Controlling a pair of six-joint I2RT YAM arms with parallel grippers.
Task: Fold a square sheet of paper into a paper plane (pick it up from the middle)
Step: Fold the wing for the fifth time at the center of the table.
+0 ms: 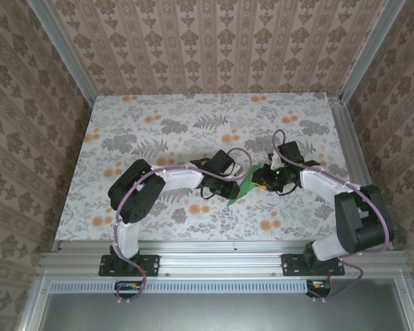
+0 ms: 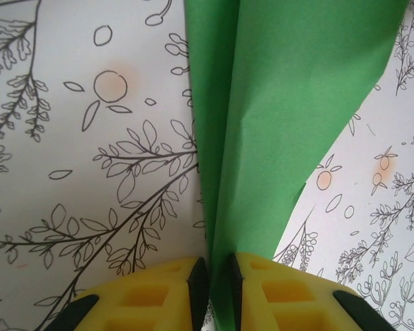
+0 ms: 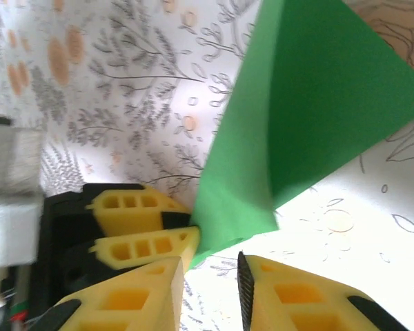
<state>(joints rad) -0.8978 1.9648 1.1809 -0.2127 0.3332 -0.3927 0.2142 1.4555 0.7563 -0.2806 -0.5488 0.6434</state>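
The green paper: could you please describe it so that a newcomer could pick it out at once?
On the floral tabletop, look where the left arm and right arm meet. The folded green paper lies there between the left end effector's part-open fingers; it is the only plain bright-green thing against the grey-and-orange print.

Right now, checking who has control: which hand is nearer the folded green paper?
Left. The left hand is part open around the folded green paper; the right hand is open, just off it.

Left wrist view crops the paper's (image 2: 276,103) upper end.
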